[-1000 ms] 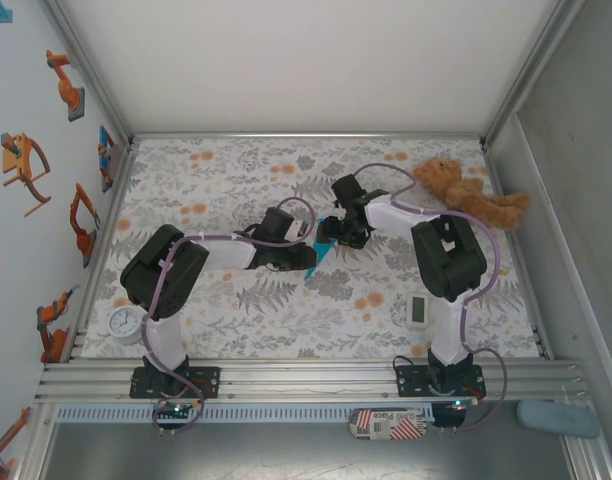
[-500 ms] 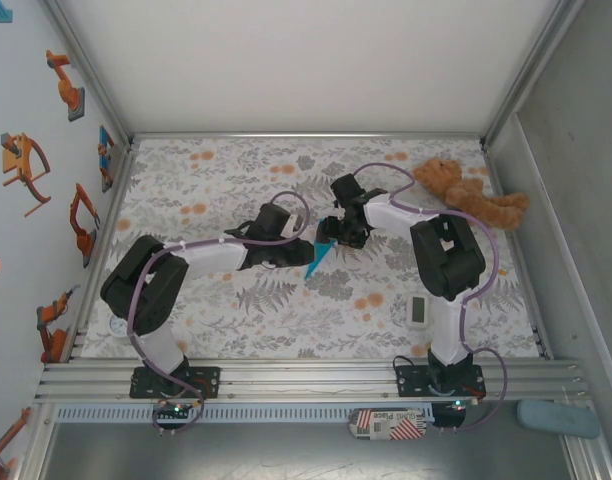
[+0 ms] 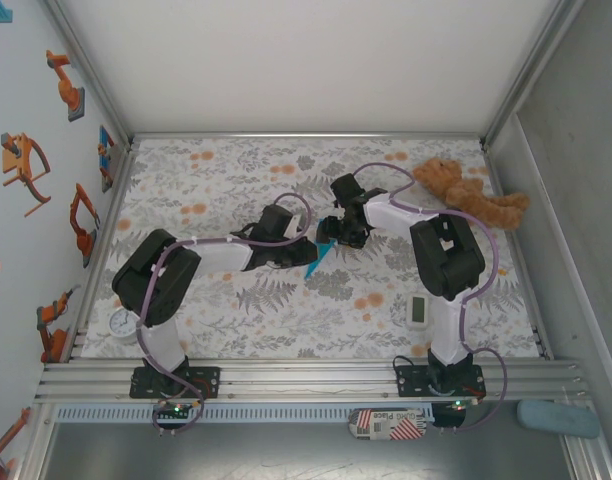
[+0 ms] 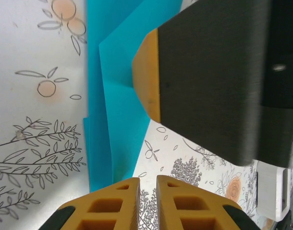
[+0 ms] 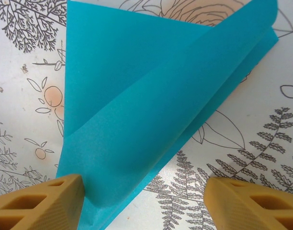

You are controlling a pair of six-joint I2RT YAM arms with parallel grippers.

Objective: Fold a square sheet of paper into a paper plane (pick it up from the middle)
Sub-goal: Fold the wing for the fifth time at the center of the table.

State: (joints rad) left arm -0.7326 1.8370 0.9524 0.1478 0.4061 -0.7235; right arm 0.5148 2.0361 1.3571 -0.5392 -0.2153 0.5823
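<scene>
The square sheet of paper is folded into a narrow cyan-blue pointed shape lying on the flowered tablecloth; its upper layer bulges up loosely. My right gripper is open wide at the paper's broad end, one fingertip resting on the paper and the other over bare cloth. My left gripper is just beside the paper's pointed end, its jaws almost together with a thin slit of tablecloth showing and nothing between them. In the top view the left gripper and right gripper face each other across the paper.
A brown teddy bear lies at the back right. A small white timer sits near the right arm's base, and a round white dial by the left arm's base. Metal frame rails and walls bound the table.
My left gripper rose a little, and its jaws narrowed; its elbow swung left, then partly back. The right arm stayed still.
</scene>
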